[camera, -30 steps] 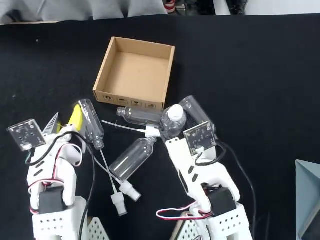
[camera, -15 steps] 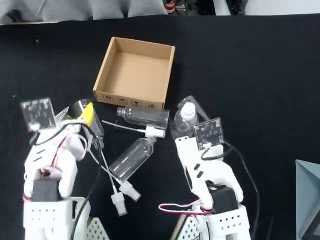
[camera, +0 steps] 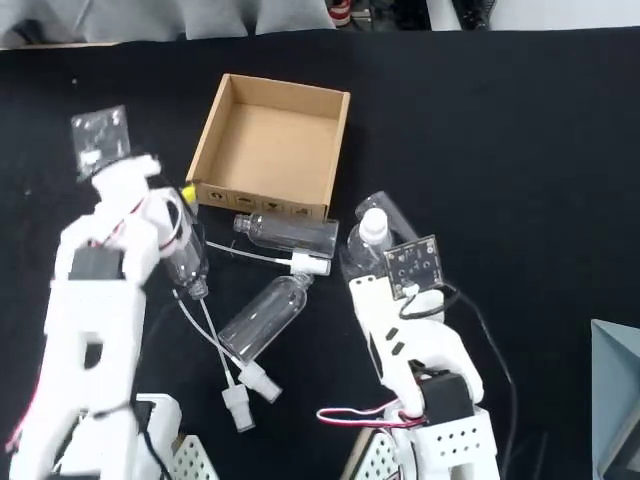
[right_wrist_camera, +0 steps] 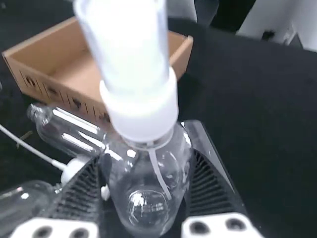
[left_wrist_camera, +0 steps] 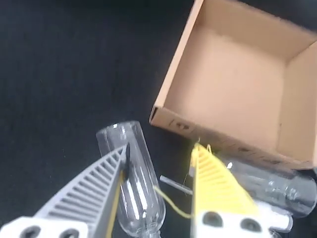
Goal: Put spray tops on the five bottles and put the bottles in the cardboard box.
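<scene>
Left arm is swinging up toward the open brown cardboard box (camera: 262,195), and the left end effector (left_wrist_camera: 161,148) is hanging with jaws partly apart well above a clear plastic bottle (left_wrist_camera: 136,171) lying by the box's near corner, so I reckon no grab yet. The right end effector (right_wrist_camera: 146,168) is staying clamped on the clear bottle with a white spray top (camera: 362,248), upright near the box's other near corner. I'm counting five bottles, four tops (one fitted, three loose white spray tops (camera: 262,383)) and one box with nothing in it.

Clear bottle (left_wrist_camera: 138,184) near cardboard box (left_wrist_camera: 233,94)
</scene>
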`<action>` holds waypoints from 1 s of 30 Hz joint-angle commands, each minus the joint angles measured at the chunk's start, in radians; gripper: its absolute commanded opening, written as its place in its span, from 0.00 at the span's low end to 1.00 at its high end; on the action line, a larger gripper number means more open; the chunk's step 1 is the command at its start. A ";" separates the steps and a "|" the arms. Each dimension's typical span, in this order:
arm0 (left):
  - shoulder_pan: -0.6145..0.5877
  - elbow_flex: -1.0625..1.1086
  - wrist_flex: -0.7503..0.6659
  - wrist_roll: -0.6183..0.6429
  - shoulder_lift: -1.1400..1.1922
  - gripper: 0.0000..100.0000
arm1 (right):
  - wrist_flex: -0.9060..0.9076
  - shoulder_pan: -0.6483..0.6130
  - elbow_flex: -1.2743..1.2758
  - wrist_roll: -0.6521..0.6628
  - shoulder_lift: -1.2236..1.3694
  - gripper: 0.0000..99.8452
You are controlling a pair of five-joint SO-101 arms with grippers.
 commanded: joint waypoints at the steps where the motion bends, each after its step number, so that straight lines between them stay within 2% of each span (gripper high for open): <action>1: 0.016 -0.197 -0.003 -0.014 0.215 0.19 | -0.005 0.026 -0.012 -0.008 -0.101 0.03; 9: 0.016 -0.435 0.003 -0.015 0.539 0.19 | -0.002 0.026 -0.012 -0.008 -0.101 0.03; 17: 0.016 -0.633 0.003 -0.015 0.755 0.19 | 0.002 0.026 -0.010 -0.008 -0.101 0.03; 24: 0.016 -0.722 0.003 -0.008 0.888 0.19 | 0.002 0.026 -0.010 -0.008 -0.101 0.03; 30: 0.010 -0.717 0.017 -0.014 0.921 0.16 | 0.002 0.026 -0.010 -0.008 -0.101 0.03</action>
